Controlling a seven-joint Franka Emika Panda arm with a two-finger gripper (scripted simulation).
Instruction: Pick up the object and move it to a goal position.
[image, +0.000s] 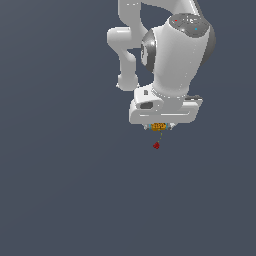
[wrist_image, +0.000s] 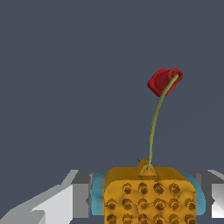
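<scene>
The object (wrist_image: 148, 194) is an orange block studded with a grid of dots, with teal pieces on two sides. A thin green stalk rises from it to a small red blob (wrist_image: 164, 81). In the wrist view it sits between my grey fingers (wrist_image: 81, 194), which press against its teal sides. In the exterior view the object (image: 158, 126) shows as a tiny orange piece just under my gripper (image: 159, 128), with the red blob (image: 156, 145) hanging below it. The gripper is shut on the object and holds it off the surface.
The white arm (image: 170, 55) reaches down from the top of the exterior view. Behind and below everything is a plain dark blue-grey surface (image: 65, 190).
</scene>
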